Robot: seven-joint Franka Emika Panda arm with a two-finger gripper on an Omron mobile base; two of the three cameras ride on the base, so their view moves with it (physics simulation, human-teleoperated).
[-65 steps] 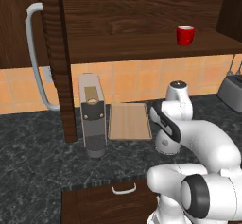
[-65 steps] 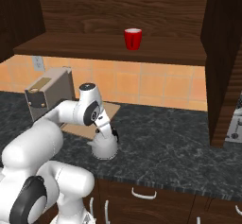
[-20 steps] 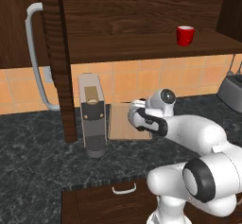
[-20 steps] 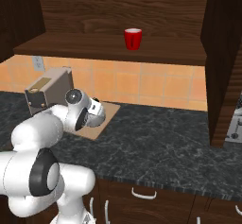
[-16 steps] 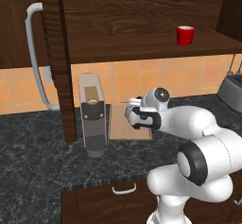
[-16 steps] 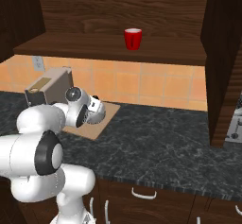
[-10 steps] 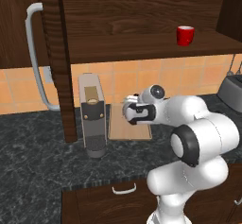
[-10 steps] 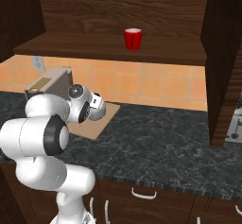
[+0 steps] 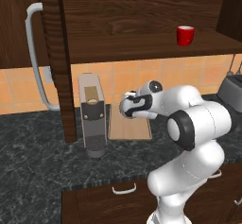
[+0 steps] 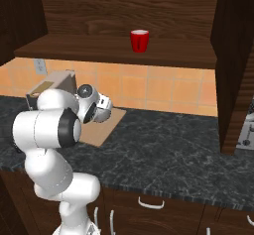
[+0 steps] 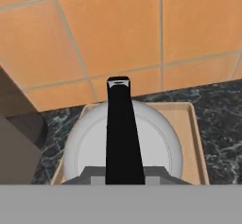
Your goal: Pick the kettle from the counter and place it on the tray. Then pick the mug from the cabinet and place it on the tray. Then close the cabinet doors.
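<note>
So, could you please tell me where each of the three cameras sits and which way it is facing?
Left base view: behind the arm, to its left, facing the counter, coffee machine and tray; arm rises lower right.
Right base view: behind, to its right, same scene; arm rises lower left.
Hand view: on the hand, looking along the gripper at the kettle over the tray, tiles beyond.
Both base views share the mug on the cabinet shelf.

We list the colours as follows. Kettle (image 11: 156, 145): silver-grey dome with a black handle. Tray (image 9: 130, 128): pale, light wood. Mug (image 9: 185, 35): bright red. Counter (image 10: 163, 154): black-grey marbled stone. Cabinet (image 10: 114, 8): dark brown wood grain; its door (image 9: 19, 34) carries a grey bar handle. Wall tiles (image 11: 118, 34): orange with pale seams. Coffee machine (image 9: 92, 112): grey-beige. We note the arm (image 9: 198, 124) as white with dark joints.
</note>
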